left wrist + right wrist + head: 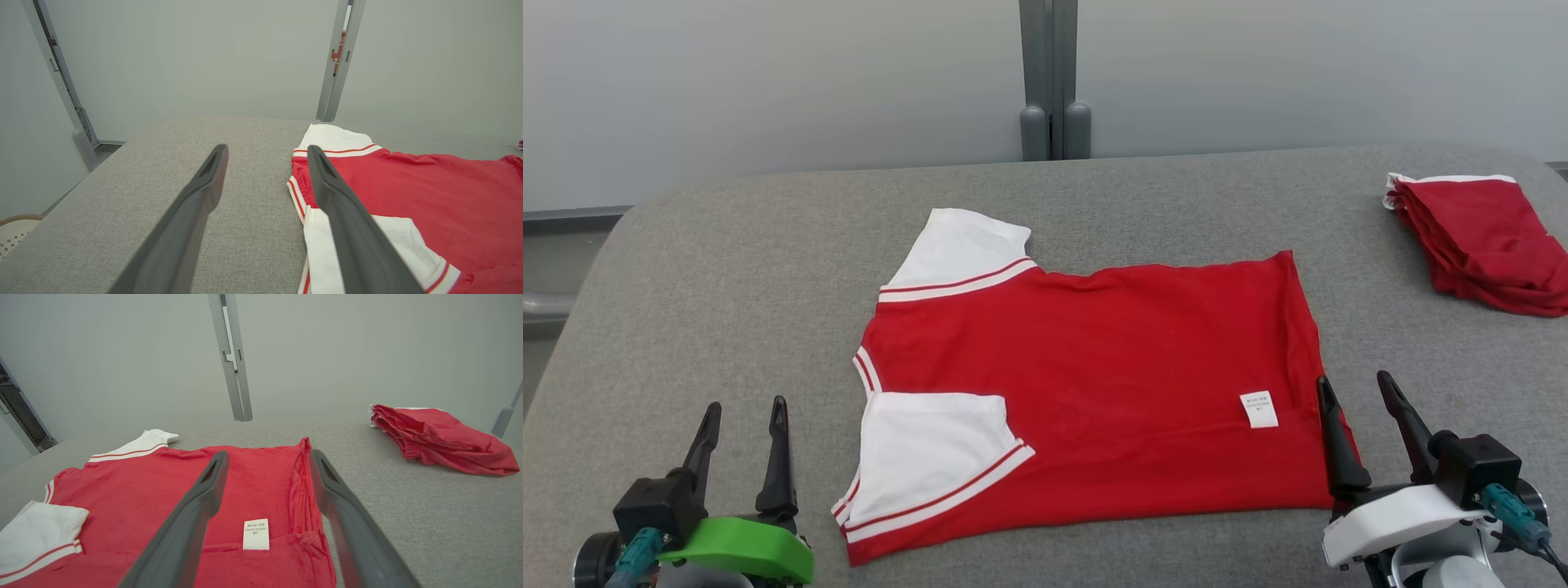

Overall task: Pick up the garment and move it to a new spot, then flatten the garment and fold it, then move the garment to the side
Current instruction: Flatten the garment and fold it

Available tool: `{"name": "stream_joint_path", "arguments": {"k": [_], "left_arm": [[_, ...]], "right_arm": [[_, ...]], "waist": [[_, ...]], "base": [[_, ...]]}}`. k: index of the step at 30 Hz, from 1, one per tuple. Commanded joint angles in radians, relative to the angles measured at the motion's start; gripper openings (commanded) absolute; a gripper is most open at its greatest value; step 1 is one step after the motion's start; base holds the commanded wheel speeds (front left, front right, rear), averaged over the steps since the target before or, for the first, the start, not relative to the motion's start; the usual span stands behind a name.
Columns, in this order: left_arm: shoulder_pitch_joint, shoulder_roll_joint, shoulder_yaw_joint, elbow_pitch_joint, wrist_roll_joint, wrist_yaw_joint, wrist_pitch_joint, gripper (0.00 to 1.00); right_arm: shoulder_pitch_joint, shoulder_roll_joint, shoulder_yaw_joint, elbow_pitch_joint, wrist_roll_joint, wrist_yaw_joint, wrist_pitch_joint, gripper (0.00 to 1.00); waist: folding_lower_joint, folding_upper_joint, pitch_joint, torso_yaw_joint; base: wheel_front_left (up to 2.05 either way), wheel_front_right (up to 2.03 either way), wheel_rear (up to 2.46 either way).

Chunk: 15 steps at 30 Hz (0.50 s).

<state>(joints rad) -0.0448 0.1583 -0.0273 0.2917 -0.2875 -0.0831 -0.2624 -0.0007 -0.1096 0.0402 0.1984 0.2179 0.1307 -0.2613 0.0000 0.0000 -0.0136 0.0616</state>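
Noted a grey fabric-topped counter (727, 269) across the head view, rounded at the far corners. Found the red garment (1111, 359) lying flat at the counter's centre, neck end toward 9 o'clock and hem toward 3 o'clock, with one white sleeve (931, 445) laid over the red body at 7 o'clock and another at 11 o'clock. Logged a separate heap of red cloth (1486, 241) at 2 o'clock, well apart from the garment, near the counter's right edge. Observed the left tool (745, 404) at 7 o'clock over bare counter, just left of the near sleeve, jaws spread wide and gripping nothing. Observed the right tool (1354, 377) at 4 o'clock, jaws equally wide and empty, straddling the hem; no contact with the cloth. Found a small white label (1258, 409) on the red body, just left of the right tool.
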Motion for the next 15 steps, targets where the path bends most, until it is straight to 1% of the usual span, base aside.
{"name": "stream_joint_path", "arguments": {"k": [1,15], "left_arm": [[0.01,-0.001,0.005,-0.003,0.011,0.002,-0.003,1.0],[0.005,-0.001,0.01,0.008,0.017,0.0,-0.003,1.0]], "right_arm": [[0.0,-0.002,0.0,0.003,-0.008,0.0,0.002,1.0],[-0.015,0.003,0.003,0.013,-0.011,0.0,0.002,1.0]], "waist": [[0.0,0.0,0.0,0.0],[0.0,0.0,0.004,0.002]], "base": [[0.0,0.0,0.0],[0.0,0.0,0.0]]}}
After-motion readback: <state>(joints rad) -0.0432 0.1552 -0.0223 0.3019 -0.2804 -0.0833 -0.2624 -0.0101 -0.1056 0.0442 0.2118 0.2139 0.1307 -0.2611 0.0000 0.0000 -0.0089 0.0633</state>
